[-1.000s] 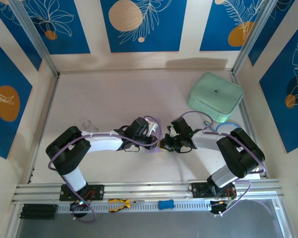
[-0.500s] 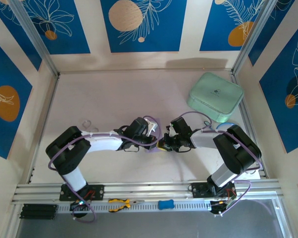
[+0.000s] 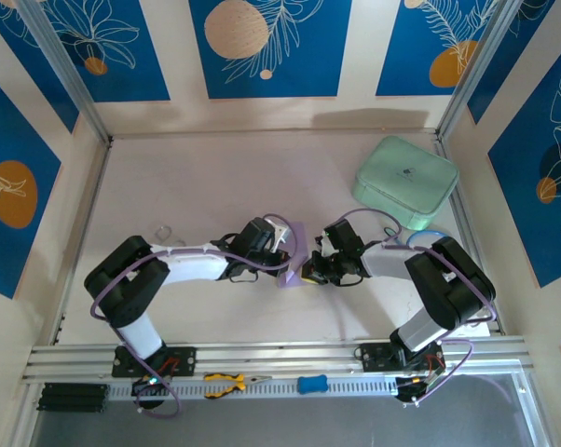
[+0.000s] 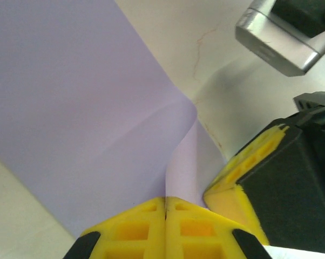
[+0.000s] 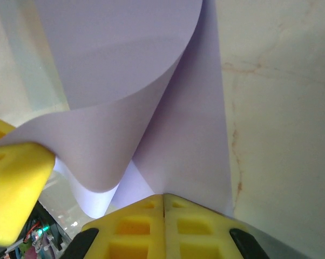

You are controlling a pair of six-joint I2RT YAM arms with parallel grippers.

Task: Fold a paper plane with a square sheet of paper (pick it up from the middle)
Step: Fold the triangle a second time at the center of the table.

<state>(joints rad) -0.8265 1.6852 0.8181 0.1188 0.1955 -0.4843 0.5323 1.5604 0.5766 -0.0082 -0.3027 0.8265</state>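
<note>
The square sheet of paper (image 3: 293,251) is pale lavender and stands bent in a loose curl between the two grippers, just above the table's middle. My left gripper (image 3: 290,268) is shut on one edge of it; in the left wrist view its yellow fingertips (image 4: 166,200) pinch the sheet (image 4: 87,108), which shows a soft crease. My right gripper (image 3: 308,273) is shut on the sheet from the other side; in the right wrist view its tips (image 5: 163,197) press the flat part of the paper (image 5: 124,81) against the table. The two grippers nearly touch.
A mint-green rounded case (image 3: 404,182) lies at the back right. A thin wire loop (image 3: 164,233) lies behind the left arm. Yellow-handled pliers (image 3: 226,382) and a blue tool (image 3: 311,383) rest on the front rail. Walls close in on three sides.
The sheet's held edge has been drawn left and more of the sheet now shows between the grippers. The left wrist has shifted slightly left and back. Both grippers stay shut.
</note>
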